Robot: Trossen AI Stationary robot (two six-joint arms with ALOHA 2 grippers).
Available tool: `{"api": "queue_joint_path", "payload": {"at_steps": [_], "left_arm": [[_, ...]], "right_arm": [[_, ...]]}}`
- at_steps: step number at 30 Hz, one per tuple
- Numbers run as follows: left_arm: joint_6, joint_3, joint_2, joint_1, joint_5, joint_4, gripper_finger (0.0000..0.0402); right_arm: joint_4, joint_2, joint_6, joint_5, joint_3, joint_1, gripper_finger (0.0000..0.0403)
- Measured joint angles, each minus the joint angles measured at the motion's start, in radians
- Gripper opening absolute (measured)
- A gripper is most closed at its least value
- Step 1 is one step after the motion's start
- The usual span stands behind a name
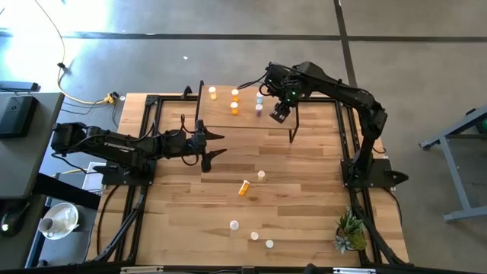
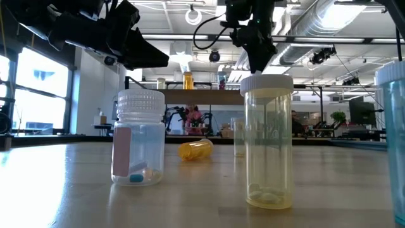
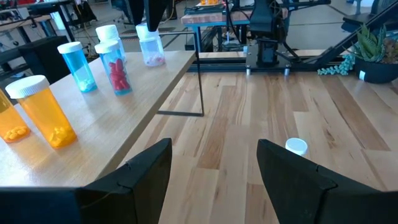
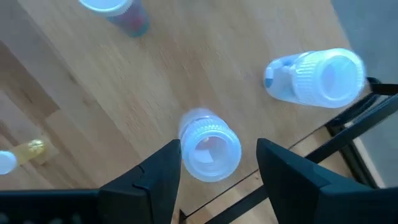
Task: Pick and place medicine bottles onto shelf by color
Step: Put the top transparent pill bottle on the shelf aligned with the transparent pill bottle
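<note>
The shelf [image 1: 247,120] stands at the table's far middle. On it stand three orange bottles [image 1: 234,108], three blue-tinted ones [image 3: 78,65] and a pale pink one [image 3: 151,50]. My right gripper [image 1: 280,114] is open above the shelf's right end, pointing down. Its fingers stand on either side of the pink bottle's white cap [image 4: 209,149], and the bottle stands on the shelf board. My left gripper [image 1: 214,144] is open and empty, level, just in front of the shelf's near edge. An orange bottle [image 1: 243,187] lies on its side mid-table. Several small bottles stand near the front edge [image 1: 254,237]. My right gripper comes at the pink bottle from above, one finger [image 4: 163,171] close by the cap's rim [image 4: 186,140] and the other [image 4: 280,174] apart from it. I cannot tell whether it touches the cap. The bottle stands upright on the shelf.
A small potted plant [image 1: 350,232] stands at the table's near right corner. A white-capped bottle [image 1: 261,175] stands mid-table. Close to the low camera stand a clear bottle with a pink label [image 2: 137,139] and a yellowish one [image 2: 268,142]. Bare wood lies between shelf and loose bottles.
</note>
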Motion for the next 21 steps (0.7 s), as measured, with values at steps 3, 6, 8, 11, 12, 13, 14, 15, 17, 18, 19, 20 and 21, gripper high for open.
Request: {"api": "queue_joint_path", "payload": {"at_steps": [3, 6, 8, 11, 12, 13, 14, 15, 17, 18, 19, 20, 21], "left_arm": [[0.0, 0.0, 0.0, 0.0, 0.0, 0.0, 0.0227], [-0.003, 0.0, 0.0, 0.0, 0.0, 0.0, 0.0227], [-0.017, 0.0, 0.0, 0.0, 0.0, 0.0, 0.0227], [-0.026, 0.0, 0.0, 0.0, 0.0, 0.0, 0.0227], [-0.027, 0.0, 0.0, 0.0, 0.0, 0.0, 0.0227], [-0.027, 0.0, 0.0, 0.0, 0.0, 0.0, 0.0227], [-0.027, 0.0, 0.0, 0.0, 0.0, 0.0, 0.0227], [-0.027, 0.0, 0.0, 0.0, 0.0, 0.0, 0.0227], [-0.027, 0.0, 0.0, 0.0, 0.0, 0.0, 0.0227], [-0.03, 0.0, 0.0, 0.0, 0.0, 0.0, 0.0227], [-0.03, 0.0, 0.0, 0.0, 0.0, 0.0, 0.0227], [-0.03, 0.0, 0.0, 0.0, 0.0, 0.0, 0.0227], [-0.03, 0.0, 0.0, 0.0, 0.0, 0.0, 0.0227]], "right_arm": [[0.0, 0.0, -0.008, 0.018, 0.0, 0.0, 0.02], [-0.007, 0.0, -0.014, 0.016, 0.0, 0.0, 0.0201], [-0.008, -0.001, -0.03, 0.015, 0.0, 0.0, 0.0201], [-0.008, -0.001, -0.035, 0.015, 0.0, 0.0, 0.0201], [-0.007, -0.001, -0.036, 0.015, 0.0, 0.0, 0.0201], [-0.007, -0.001, -0.037, 0.015, 0.0, 0.0, 0.0201], [-0.008, -0.001, -0.038, 0.015, 0.0, 0.0, 0.0201], [-0.008, -0.001, -0.038, 0.015, 0.0, 0.0, 0.0201], [-0.007, -0.001, -0.038, 0.015, 0.0, 0.0, 0.0201], [-0.007, -0.001, -0.038, 0.015, 0.0, 0.0, 0.0201], [-0.007, -0.001, -0.041, 0.015, 0.0, 0.0, 0.0201], [-0.006, -0.001, -0.043, 0.014, 0.0, 0.0, 0.0201], [-0.005, -0.001, -0.045, 0.014, 0.0, 0.0, 0.0201]]}}
